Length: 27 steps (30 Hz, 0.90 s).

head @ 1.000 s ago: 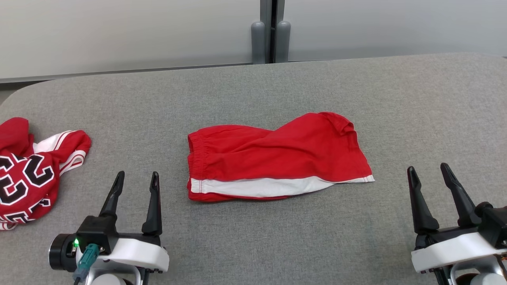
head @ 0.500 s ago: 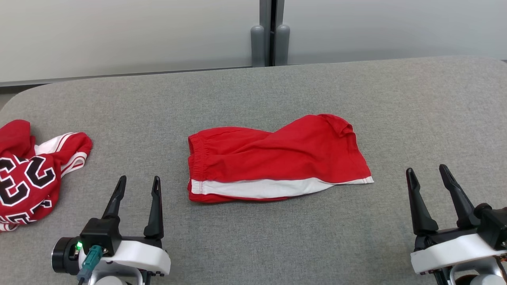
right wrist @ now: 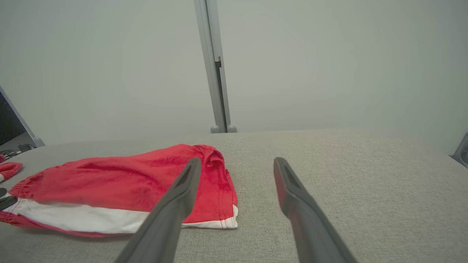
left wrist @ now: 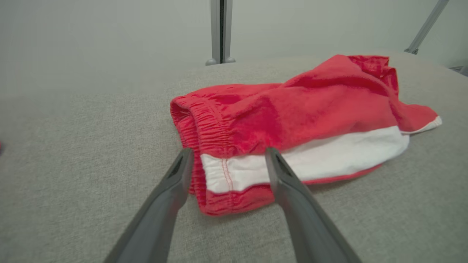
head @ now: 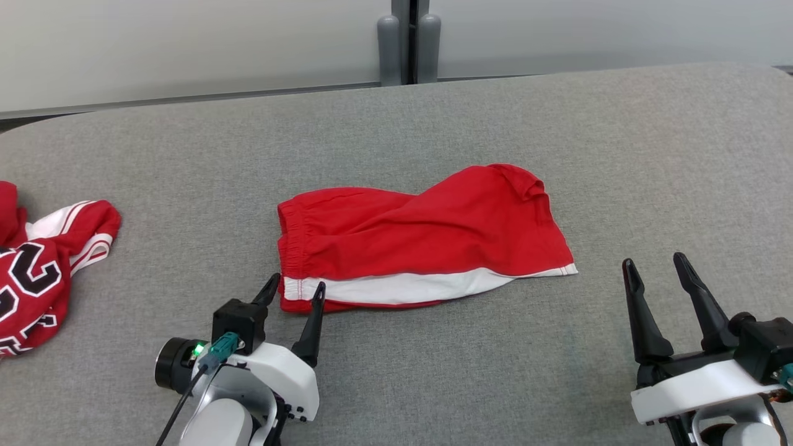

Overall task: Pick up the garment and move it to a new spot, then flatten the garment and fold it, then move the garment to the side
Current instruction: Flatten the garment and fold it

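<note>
Grey fabric covers the bench (head: 471, 384). Near its front edge, the left jaws stand wide open and empty, straddling the near waistband corner of the folded red garment (head: 421, 238); whether the tips touch the cloth cannot be told. The right jaws, equally wide and empty, wait near the front right corner, apart from the hem. The garment lies mid-bench, white stripe nearest. Risks: closing on the top layer alone would let the fold fall open on lifting; a one-corner lift would drag and bunch the cloth. A red numbered jersey (head: 37, 272) at the left edge crowds any leftward placement.
</note>
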Available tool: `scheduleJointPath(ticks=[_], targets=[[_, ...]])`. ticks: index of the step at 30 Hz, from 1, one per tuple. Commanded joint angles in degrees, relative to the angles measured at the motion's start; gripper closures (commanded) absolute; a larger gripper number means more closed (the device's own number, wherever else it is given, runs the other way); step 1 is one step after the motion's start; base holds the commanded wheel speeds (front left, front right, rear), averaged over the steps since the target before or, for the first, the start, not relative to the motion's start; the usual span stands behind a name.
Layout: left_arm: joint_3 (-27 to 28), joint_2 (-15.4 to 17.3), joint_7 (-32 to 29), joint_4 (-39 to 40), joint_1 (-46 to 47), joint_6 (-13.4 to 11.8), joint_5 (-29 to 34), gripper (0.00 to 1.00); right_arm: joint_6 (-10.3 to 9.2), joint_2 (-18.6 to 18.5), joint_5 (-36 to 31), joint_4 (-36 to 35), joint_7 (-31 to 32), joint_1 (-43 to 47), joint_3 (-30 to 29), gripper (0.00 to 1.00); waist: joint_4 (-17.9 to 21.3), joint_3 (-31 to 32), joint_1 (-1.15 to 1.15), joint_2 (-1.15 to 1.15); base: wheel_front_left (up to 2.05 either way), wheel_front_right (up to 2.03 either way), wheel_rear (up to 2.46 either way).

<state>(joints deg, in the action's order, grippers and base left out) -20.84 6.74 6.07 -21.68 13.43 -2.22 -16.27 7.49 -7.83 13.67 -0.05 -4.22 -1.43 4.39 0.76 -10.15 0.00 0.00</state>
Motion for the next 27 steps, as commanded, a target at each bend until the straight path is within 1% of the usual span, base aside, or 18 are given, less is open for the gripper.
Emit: scheduleJointPath(ticks=[1, 2, 3, 4, 5, 8, 10, 15, 20, 25, 26, 27], targets=[[0.2, 0.2, -0.3, -0.7, 1.0, 0.1, -0.5, 0.00, 0.00, 0.0, 0.3, 0.3, -0.3, -0.6, 0.0, 0.00, 0.7, -0.6, 0.00, 0.00, 0.00, 0.00, 0.00], [0.3, 0.0, -0.9, -1.6, 1.3, 0.0, -0.8, 0.00, 0.00, 0.0, 0.4, 0.5, -0.3, -0.7, 0.1, 0.00, 0.9, -0.8, 0.00, 0.00, 0.00, 0.00, 0.00], [0.3, -0.1, -1.2, -2.2, 1.7, 0.1, -1.0, 0.10, 0.00, 0.0, 0.4, 0.6, -0.4, -0.8, 0.1, 0.00, 1.2, -1.1, 0.00, 0.00, 0.00, 0.00, 0.00], [0.3, -0.2, -1.0, -2.6, 2.1, 0.1, -1.1, 0.52, 0.00, -0.1, 0.5, 0.8, -0.5, -0.8, -0.1, 0.00, 1.3, -1.3, 0.00, 0.00, 0.00, 0.00, 0.00], [0.4, -0.1, -0.8, -3.0, 2.4, 0.2, -1.3, 1.00, 0.00, -0.1, 0.6, 1.1, -0.6, -0.9, -0.3, 0.00, 1.5, -1.5, 0.00, 0.00, 0.00, 0.00, 0.00], [0.5, 0.0, 0.0, -3.4, 2.9, 0.3, -1.4, 1.00, 0.00, -0.2, 0.9, 2.3, -0.6, -1.1, -0.8, 0.00, 1.5, -2.4, 0.00, 0.00, 0.00, 0.00, 0.00], [0.6, 0.1, 0.3, -3.3, 3.5, 0.3, -1.4, 1.00, 0.00, -0.9, 0.2, 3.8, -0.2, -1.4, -1.1, 0.00, 1.1, -3.3, 0.00, 0.00, 0.00, 0.00, 0.00], [-0.5, -0.5, 1.0, -2.3, 5.7, 0.6, -0.9, 1.00, 0.00, -1.7, 0.7, 7.6, -0.6, -3.4, -0.6, 0.00, -1.4, -7.0, 0.00, 0.00, 0.00, 0.00, 0.00], [-1.7, -1.2, 2.6, -1.1, 8.1, 0.6, -0.4, 1.00, 0.00, -2.7, 1.2, 12.7, -0.8, -7.8, 1.9, 0.00, -3.6, -10.8, 0.00, 0.00, 0.00, 0.00, 0.00], [-2.6, -1.8, 3.7, -0.9, 9.0, 0.7, -0.5, 1.00, 0.00, -3.8, 1.9, 18.7, -1.3, -12.2, 5.0, 0.00, -4.9, -12.4, 0.00, 0.00, 0.00, 0.00, 0.00], [-2.7, -1.8, 4.0, -0.8, 9.1, 0.7, -0.7, 1.00, 0.00, -4.1, 2.0, 19.9, -1.4, -12.7, 5.2, 0.14, -5.1, -12.4, 0.00, 0.00, 0.00, 0.00, 0.00], [-2.8, -1.9, 4.2, -0.6, 9.1, 0.7, -0.8, 1.00, 0.00, -4.1, 2.3, 20.7, -1.7, -13.0, 5.5, 0.60, -5.3, -12.4, 0.00, 0.00, 0.00, 0.00, 0.00]])
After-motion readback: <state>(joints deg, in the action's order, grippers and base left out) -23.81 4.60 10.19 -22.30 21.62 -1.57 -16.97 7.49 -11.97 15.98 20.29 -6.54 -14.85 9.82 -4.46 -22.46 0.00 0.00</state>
